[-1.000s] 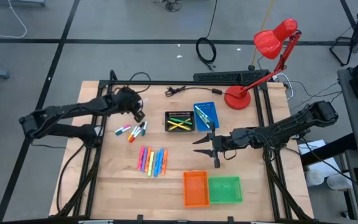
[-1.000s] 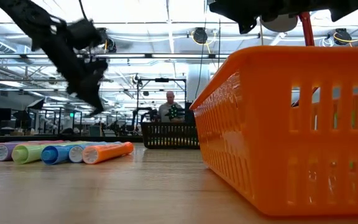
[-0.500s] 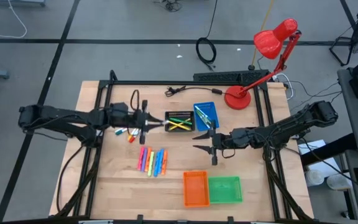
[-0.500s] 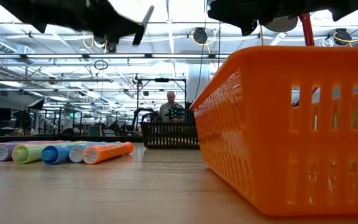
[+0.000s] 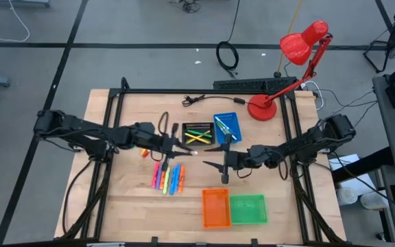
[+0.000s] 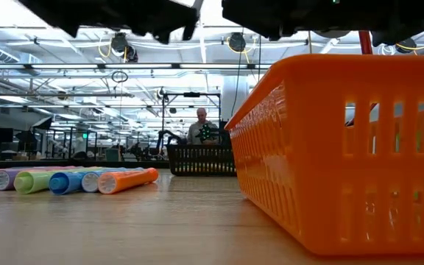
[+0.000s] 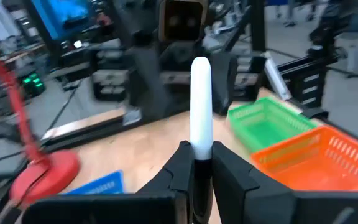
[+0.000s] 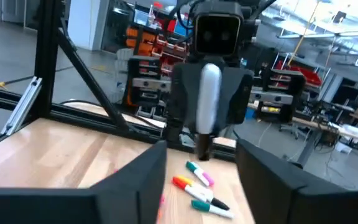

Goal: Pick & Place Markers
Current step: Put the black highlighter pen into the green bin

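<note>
My left gripper (image 5: 175, 142) hovers over the table's middle, shut on a white marker (image 7: 201, 106) that points toward my right gripper. My right gripper (image 5: 218, 162) is open, its fingers spread wide, facing the marker's tip (image 8: 209, 93) from a short way to the right and touching nothing. A row of coloured markers (image 5: 169, 177) lies flat on the table, and a few more markers (image 8: 197, 182) lie near the left arm. Other markers lie in the black tray (image 5: 198, 133) and the blue tray (image 5: 227, 125). My left gripper pinches the white marker between its two fingers (image 7: 182, 168) at its rear part (image 7: 201, 152). The fingers lie level, coming from the table's left, along the marker. The marker is lifted clear and sticks out forward, roughly level, toward the table's right.
An orange tray (image 5: 216, 207) and a green tray (image 5: 247, 209) stand side by side by the near edge. A red desk lamp (image 5: 300, 55) stands at the far right corner. In the low view a person (image 6: 201, 125) shows far behind the table.
My left gripper rose from the small group of markers at the left with the white marker in its hold, turned from pointing down to level, and moved toward the table's right. My right gripper shifted a little toward the left, nearer the marker's tip.
</note>
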Robot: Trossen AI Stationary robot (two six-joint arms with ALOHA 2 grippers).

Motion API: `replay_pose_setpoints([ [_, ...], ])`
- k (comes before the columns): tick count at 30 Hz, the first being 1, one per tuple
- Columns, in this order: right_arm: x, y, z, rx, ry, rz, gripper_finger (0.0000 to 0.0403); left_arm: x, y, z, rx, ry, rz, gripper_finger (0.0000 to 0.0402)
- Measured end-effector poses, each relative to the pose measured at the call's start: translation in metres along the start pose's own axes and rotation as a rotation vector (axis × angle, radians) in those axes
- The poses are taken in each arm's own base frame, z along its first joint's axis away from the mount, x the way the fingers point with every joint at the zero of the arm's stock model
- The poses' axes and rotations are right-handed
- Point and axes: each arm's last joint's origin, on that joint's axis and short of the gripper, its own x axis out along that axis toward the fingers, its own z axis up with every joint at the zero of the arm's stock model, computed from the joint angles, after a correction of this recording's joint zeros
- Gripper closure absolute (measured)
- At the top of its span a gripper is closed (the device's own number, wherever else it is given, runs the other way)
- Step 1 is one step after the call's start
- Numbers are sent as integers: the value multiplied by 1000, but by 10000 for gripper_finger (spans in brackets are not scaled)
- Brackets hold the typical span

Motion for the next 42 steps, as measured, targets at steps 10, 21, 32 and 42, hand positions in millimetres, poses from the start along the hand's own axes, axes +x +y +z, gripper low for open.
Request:
replay_pose_setpoints([
  [10, -1, 3, 5, 52, -54, 48, 161, 36, -1, -4, -1, 36, -75, 364],
  [21, -1, 4, 5, 61, -60, 96, 246, 42, -2, -2, -3, 26, -103, 364],
  [32, 0, 3, 4, 75, -62, 144, 353, 42, -2, -2, -4, 25, -104, 364],
  [42, 0, 3, 4, 29, -65, 142, 384, 42, -1, -2, -24, 27, -103, 364],
])
